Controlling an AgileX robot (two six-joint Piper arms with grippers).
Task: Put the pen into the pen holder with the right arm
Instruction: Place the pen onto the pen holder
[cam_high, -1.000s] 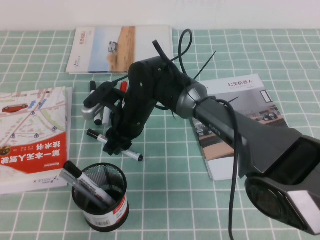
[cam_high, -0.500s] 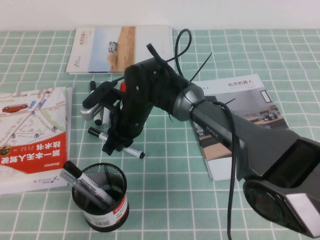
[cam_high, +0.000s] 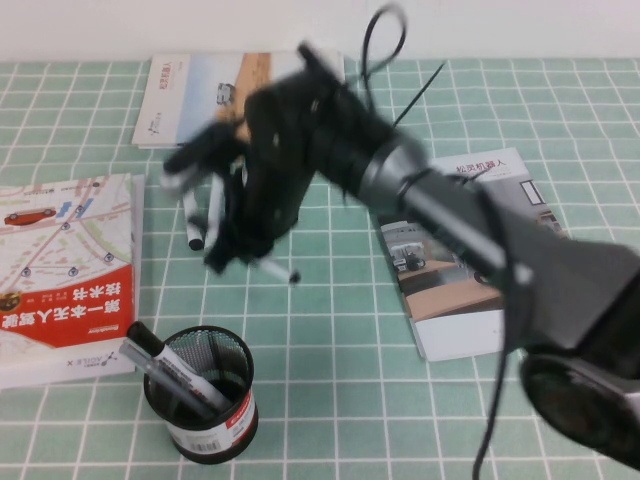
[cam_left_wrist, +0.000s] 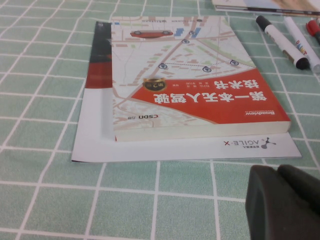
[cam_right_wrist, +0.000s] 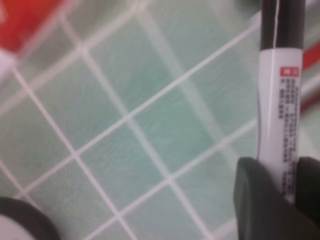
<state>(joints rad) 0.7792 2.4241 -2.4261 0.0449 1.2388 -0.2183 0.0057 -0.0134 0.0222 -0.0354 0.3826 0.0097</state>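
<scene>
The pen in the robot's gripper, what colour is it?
White barrel with a black cap, the pen, clamped in the right gripper. Right wrist view shows it best.

The holder (cam_high: 200, 392) is black wire mesh, seemingly metal. The pen (cam_right_wrist: 278, 115) has a smooth, glossy white plastic barrel. The book (cam_left_wrist: 190, 80) at centre has a glossy paper cover.

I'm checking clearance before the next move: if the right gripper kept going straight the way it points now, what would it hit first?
The right gripper, shut on the pen, points down at the green checked tablecloth. It would probably meet bare cloth first, short of the pen holder; depth is unclear.
</scene>
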